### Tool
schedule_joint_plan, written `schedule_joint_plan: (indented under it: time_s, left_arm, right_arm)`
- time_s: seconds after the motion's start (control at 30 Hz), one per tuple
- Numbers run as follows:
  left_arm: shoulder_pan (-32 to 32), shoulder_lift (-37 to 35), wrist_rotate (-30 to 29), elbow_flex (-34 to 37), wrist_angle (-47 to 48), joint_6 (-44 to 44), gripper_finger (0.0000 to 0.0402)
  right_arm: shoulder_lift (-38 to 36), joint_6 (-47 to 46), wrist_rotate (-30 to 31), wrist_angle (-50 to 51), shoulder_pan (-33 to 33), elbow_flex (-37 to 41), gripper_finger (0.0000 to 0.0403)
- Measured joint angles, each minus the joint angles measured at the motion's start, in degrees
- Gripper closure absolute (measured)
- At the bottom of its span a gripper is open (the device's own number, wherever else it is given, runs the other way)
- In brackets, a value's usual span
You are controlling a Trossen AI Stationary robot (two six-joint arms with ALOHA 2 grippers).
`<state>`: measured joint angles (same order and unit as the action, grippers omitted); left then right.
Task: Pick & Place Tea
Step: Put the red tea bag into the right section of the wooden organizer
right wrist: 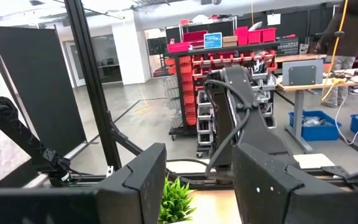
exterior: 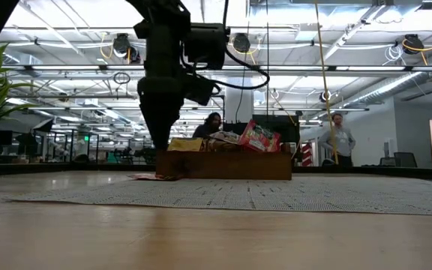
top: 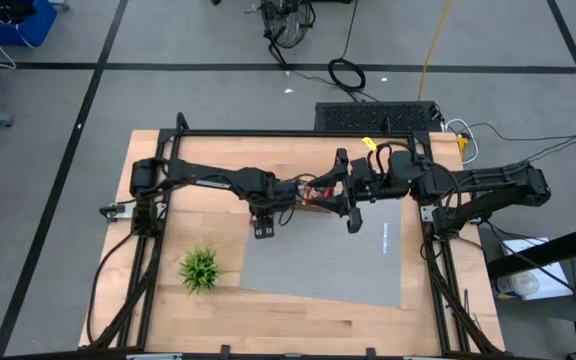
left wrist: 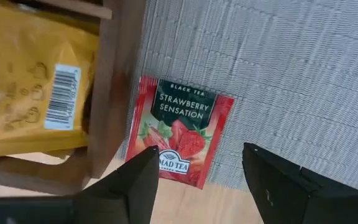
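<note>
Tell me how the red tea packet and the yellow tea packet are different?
The red strawberry tea packet lies flat on the grey mat, outside the wooden tray; the yellow tea packet sits inside the tray. The red one shows strawberries and its name; the yellow one shows a barcode. Both are flat paper packets.

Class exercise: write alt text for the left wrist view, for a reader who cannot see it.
A red square tea packet labelled Strawberry Sensation lies flat on a grey woven mat, beside the dark wooden tray wall. The left hand is above it, its two dark fingers open on either side of the packet's near edge. Inside the tray lies a yellow packet with a barcode.
</note>
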<state>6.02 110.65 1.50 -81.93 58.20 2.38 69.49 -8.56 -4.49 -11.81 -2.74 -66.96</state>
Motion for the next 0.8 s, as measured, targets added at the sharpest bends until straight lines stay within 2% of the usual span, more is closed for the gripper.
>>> schedule_joint_plan:
  time_s: [0.1, 0.4, 0.6, 0.8]
  left_arm:
    - [0.00, 0.71, 0.34, 0.91, -0.95, 1.69, 0.0172]
    - [0.57, 0.49, 1.68, 9.66, -9.73, 5.74, 0.0172]
    - [1.01, 0.51, 1.18, 10.38, -14.30, 6.98, 0.0172]
    - [1.05, 0.63, -3.26, 10.40, -15.08, 9.30, 0.0172]
  right_arm:
    - [-0.20, 0.92, 0.00, 0.04, 0.00, 0.00, 0.0232]
    - [-0.83, 1.88, -0.04, 0.14, 0.00, -0.02, 0.0232]
    - [-0.96, 1.81, -0.04, 0.09, 0.00, -0.02, 0.0232]
    - [-0.96, 1.79, -0.07, 0.11, 0.00, -0.02, 0.0232]
